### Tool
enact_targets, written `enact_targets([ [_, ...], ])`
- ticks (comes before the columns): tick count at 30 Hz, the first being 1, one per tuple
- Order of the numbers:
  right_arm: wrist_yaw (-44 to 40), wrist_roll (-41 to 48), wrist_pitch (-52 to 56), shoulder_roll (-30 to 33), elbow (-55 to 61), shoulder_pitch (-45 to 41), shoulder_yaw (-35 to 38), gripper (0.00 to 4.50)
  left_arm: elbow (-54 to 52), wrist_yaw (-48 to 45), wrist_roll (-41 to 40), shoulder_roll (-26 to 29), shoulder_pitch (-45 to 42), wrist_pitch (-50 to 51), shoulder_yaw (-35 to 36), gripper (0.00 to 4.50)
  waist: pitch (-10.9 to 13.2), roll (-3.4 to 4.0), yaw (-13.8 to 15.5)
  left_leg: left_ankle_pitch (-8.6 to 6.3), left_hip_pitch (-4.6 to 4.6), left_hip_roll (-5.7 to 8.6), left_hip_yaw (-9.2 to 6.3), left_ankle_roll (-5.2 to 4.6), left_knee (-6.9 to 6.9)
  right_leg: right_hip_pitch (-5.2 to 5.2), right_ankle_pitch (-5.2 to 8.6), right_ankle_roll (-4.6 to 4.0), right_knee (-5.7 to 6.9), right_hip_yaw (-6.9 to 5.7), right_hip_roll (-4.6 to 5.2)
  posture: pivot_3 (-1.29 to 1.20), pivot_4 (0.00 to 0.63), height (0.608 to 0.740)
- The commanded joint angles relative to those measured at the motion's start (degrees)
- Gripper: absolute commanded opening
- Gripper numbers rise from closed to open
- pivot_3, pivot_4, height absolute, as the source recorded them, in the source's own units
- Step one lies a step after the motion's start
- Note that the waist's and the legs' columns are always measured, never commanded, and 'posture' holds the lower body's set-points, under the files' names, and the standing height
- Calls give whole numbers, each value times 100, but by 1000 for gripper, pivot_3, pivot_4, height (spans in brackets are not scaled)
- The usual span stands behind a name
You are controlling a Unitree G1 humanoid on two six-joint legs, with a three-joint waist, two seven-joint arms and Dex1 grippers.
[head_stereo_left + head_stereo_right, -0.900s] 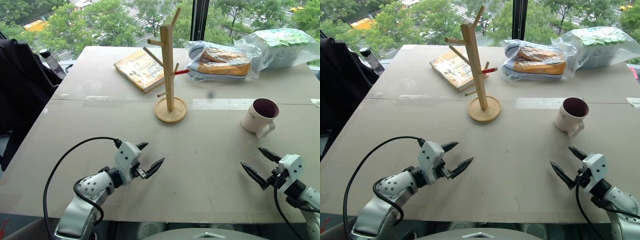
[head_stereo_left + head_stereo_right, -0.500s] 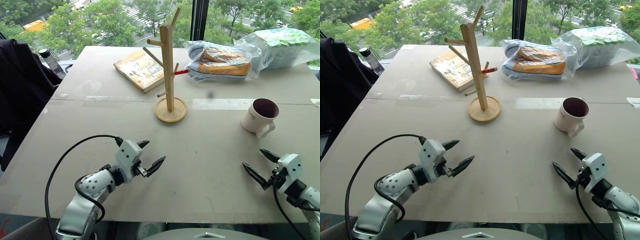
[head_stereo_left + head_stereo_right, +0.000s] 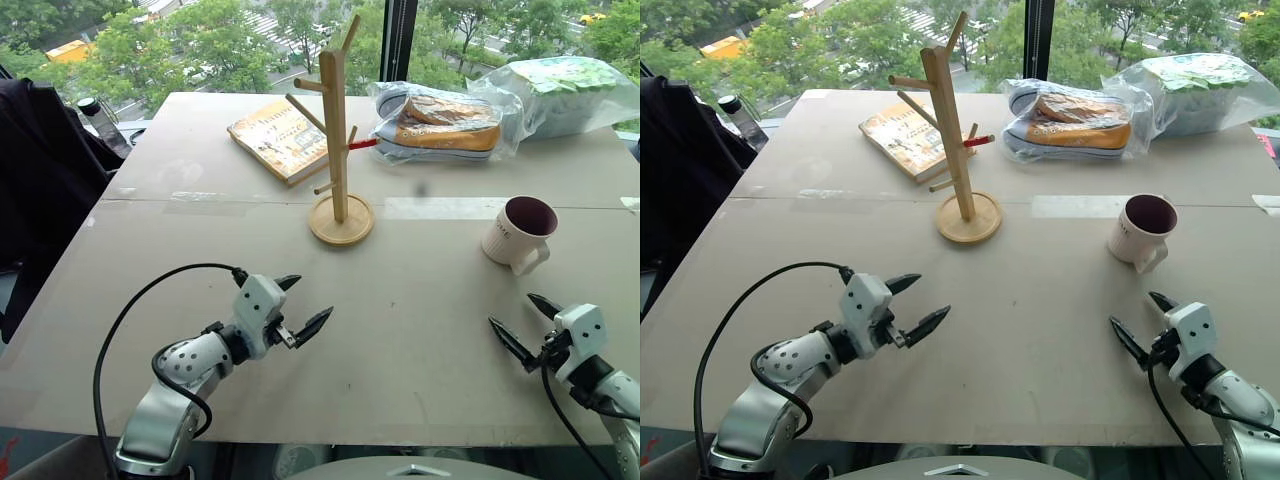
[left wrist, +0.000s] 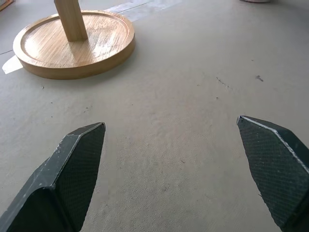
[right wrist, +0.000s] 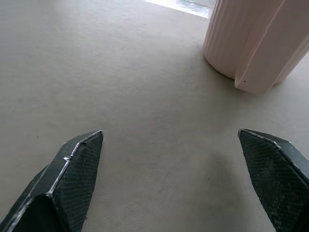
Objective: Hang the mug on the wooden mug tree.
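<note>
Approaching the mug (image 3: 519, 234), standing upright on the desk (image 3: 420, 320) well right of the tree (image 3: 340, 140); best closing on its wall, keeping the handle free for a peg. Right gripper (image 3: 525, 322) hovering low just short of it, jaws spread wide, empty. Left gripper (image 3: 303, 303) likewise gaping, easing forward and up before the tree's base.

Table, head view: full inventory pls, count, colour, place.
mug: 1, cream, maroon inside, right side, upright
wooden mug tree: 1, light wood, one red-tipped peg, centre
book: 1, yellowish cover, far side, left of the tree
bagged shoe: 1, orange and blue, far side, right of the tree
plastic bag: 1, greenish contents, far right corner
table: 1, grey-beige
left hand: black fingers, open, near left
right hand: black fingers, open, near the mug
</note>
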State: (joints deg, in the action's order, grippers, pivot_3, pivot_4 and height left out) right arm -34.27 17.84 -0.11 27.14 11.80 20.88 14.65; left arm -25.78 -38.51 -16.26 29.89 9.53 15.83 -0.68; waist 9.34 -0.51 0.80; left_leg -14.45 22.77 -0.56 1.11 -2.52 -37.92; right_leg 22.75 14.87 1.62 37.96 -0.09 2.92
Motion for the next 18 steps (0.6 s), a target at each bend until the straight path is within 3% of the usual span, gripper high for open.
enact_targets([
  [1, 801, -141, 244, -287, 511, -88, 275, 4416, -134, -216, -130, 88, -268, -43, -61, 4500, 0, 0, 1, 0, 0, 0, 0, 0, 0, 0, 0, 0, 0, 0, 0, 0, 150, 740],
  [10, 3031, -1135, 1170, -1675, 1313, -841, -154, 4416, -556, -876, -795, 475, -1496, 700, -177, 4500, 2, -3, -11, 0, 4, 0, 0, 1, 0, 3, -2, 4, 2, 0, -5, 0, 150, 740],
  [18, 3826, -1423, 1255, -2367, 942, -1287, -106, 4416, -791, -1008, -973, 716, -2009, 1030, -201, 4500, 4, -1, -16, 0, 8, -1, 0, 2, 2, 5, -12, 21, -3, 0, -15, 0, 150, 740],
])
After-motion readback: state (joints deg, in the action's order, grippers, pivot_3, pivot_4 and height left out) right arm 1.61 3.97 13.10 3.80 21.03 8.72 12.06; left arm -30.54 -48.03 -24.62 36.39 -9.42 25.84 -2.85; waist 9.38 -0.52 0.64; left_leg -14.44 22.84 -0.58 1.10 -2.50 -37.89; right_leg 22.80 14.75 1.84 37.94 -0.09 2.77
